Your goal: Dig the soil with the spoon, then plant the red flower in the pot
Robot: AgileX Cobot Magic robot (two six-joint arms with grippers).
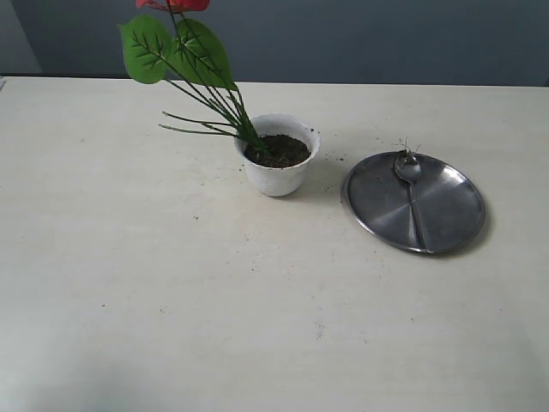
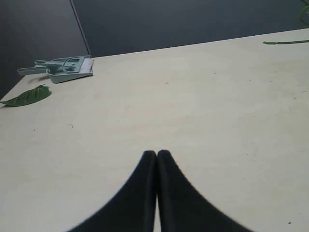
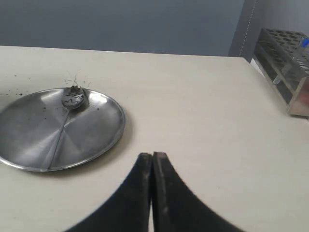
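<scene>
- Table: pale top on which everything is set; a few dark crumbs are scattered on it.
- Red flower: stood in the pot, stems sunk in the soil and leaned away from the plate. The planting is judged done.
- Plate: round steel, placed near the pot on the right arm's side. Only the spoon is held in it.
- Pot: white, upright, filled nearly to the rim with soil.
- Right gripper: fingers pressed together on nothing, with the plate ahead and apart. This arm is judged the nearer to the spoon.
- Left gripper: likewise closed and empty, held above the table.
- Spoon: laid across the plate, its head at the far rim with bits of soil clinging, its handle run toward the near rim.
</scene>
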